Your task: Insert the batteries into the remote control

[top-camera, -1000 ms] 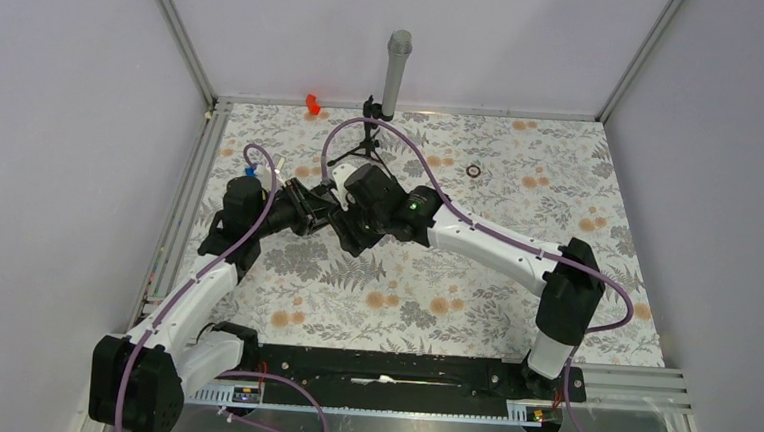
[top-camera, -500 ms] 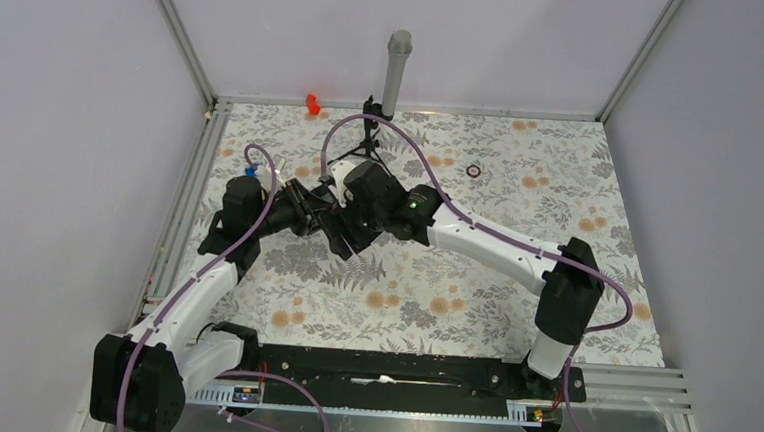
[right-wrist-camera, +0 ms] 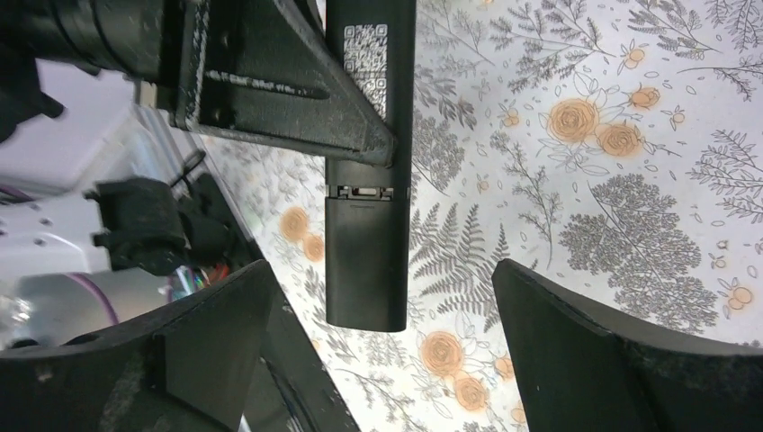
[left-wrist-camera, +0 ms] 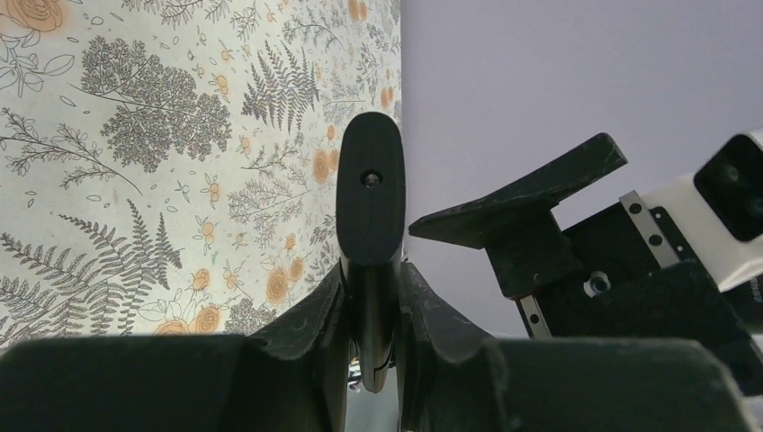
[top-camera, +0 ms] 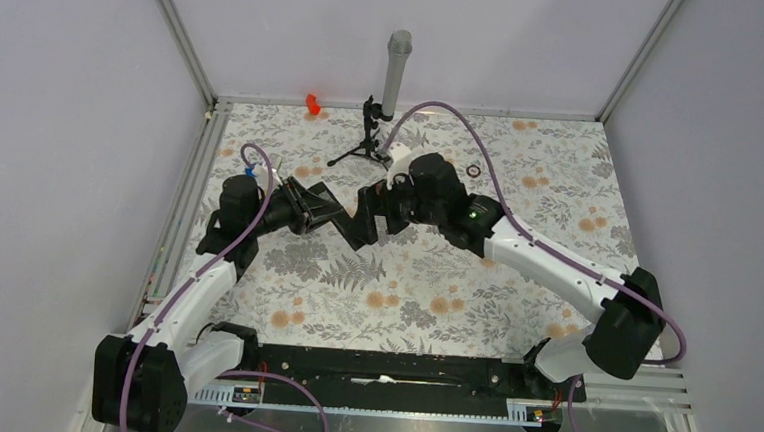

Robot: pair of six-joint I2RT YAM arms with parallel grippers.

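- Clamping the remote control [left-wrist-camera: 371, 189] between its fingers [left-wrist-camera: 310, 310], the left pincer [left-wrist-camera: 371, 301] is closed on it, to the near left of the tripod stand [top-camera: 364, 147].
- Held off the table [top-camera: 494, 283] just on the near side of the stand, the remote shows its coded back, with a seam across it.
- Judged light, stiff and smooth, so slippery; best taken by the narrow sides of its free end, beyond the seam.
- Right pincer [right-wrist-camera: 382, 270], also nearer than the stand, gapes wide around that free end without touching.
- Batteries: none in view.
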